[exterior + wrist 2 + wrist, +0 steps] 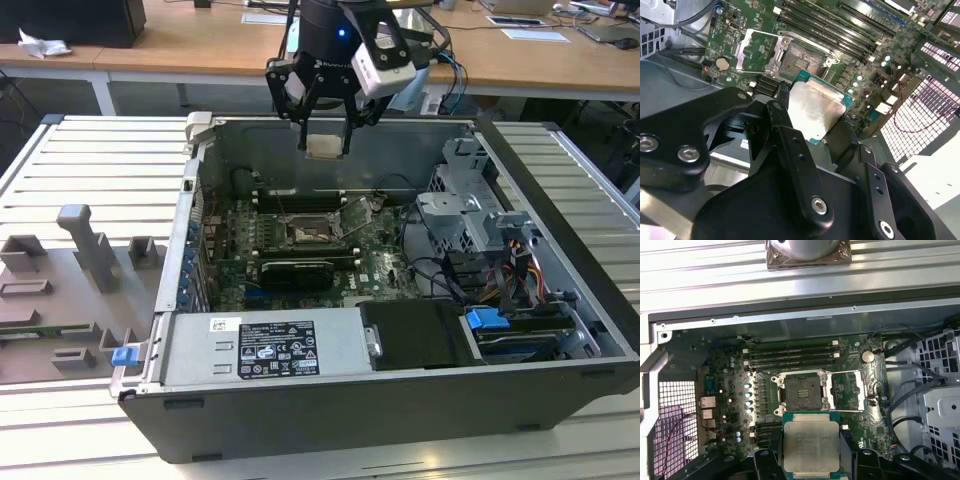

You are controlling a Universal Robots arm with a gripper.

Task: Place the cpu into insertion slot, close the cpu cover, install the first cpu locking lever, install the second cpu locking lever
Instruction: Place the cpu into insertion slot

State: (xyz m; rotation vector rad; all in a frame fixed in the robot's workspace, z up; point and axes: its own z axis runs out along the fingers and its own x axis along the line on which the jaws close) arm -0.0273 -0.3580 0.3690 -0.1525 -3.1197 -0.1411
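My gripper (325,143) hangs above the open computer case, shut on the cpu (325,147), a flat square chip with a pale metal face. Both wrist views show the cpu (815,112) (811,445) clamped between the black fingers (784,117). The insertion slot (308,232) (802,390) (805,57) lies bare on the green board well below the chip, its dark centre exposed. The cpu cover (852,390) (757,50) (357,215) is swung open beside the slot.
Long black memory slots (790,357) run behind the socket and a black expansion card (295,270) lies in front of it. A power supply (265,350), drive cage (480,215) and cables (440,275) fill the case. A grey fixture (80,270) stands at the exterior view's left.
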